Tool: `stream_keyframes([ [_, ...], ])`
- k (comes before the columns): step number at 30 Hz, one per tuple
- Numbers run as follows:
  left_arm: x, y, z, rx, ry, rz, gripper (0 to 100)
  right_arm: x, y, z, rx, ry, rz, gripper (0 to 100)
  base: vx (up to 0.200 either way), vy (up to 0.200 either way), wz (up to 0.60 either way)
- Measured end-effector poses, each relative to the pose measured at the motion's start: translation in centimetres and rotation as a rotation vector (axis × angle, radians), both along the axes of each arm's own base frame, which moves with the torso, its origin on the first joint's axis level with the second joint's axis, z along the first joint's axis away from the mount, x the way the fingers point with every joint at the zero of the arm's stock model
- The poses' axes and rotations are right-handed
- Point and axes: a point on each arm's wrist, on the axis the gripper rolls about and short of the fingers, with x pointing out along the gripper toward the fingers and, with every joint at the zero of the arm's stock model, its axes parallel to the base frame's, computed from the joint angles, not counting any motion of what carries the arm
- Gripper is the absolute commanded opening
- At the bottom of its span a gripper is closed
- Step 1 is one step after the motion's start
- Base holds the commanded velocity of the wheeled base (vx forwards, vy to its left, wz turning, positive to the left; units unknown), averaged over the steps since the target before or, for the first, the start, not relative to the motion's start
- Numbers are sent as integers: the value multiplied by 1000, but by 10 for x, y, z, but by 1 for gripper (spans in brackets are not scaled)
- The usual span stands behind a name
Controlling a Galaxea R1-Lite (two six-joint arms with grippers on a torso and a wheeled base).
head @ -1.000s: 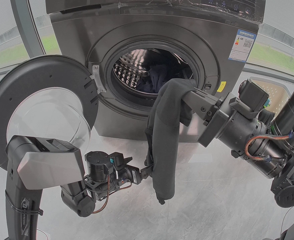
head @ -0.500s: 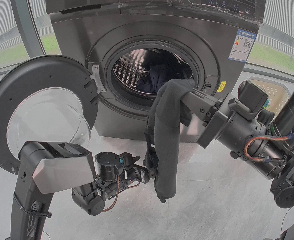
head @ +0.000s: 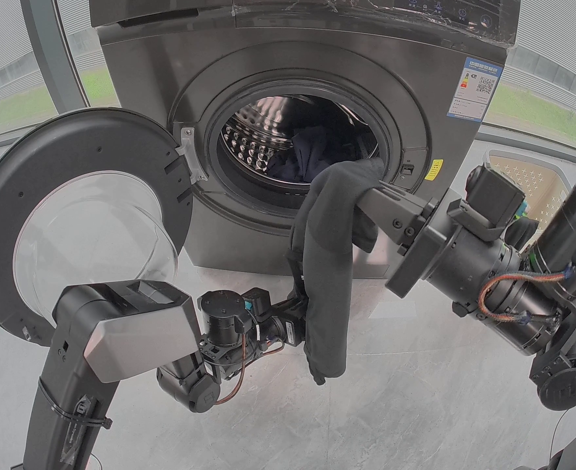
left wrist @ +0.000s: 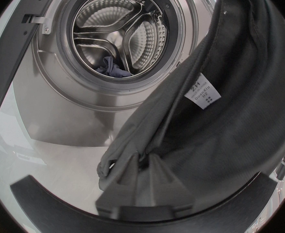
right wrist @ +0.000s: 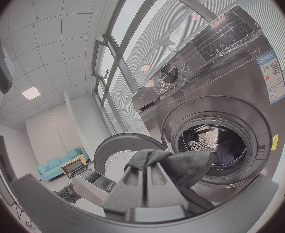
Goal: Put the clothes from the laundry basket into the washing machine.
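The drum opening [head: 301, 140] gapes free, door [head: 72, 140] swung wide left; grey garment [head: 327, 262] hangs before its lower edge.

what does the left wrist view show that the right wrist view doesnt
Left wrist: the white label on the dark garment, and the ribs inside the drum. Right wrist: the dial, the sticker and a teal sofa across the room. Both: the dark garment between that arm's jaws, the open washing machine, and the blue cloth in its drum.
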Motion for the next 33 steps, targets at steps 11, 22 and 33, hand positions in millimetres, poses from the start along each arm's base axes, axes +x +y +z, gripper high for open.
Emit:
stream_keyframes([
  [11,4,14,5,3,-27,41,0,3,-7,-4,-9,9,-25,0,0,0,0],
  [22,-37,57,38,62,9,81,0,6,-17,-1,-2,6,-60,0,0,0,0],
  [33,-48,57,36,84,31,65,100,2,-11,3,8,-3,-33,0,0,0,0],
])
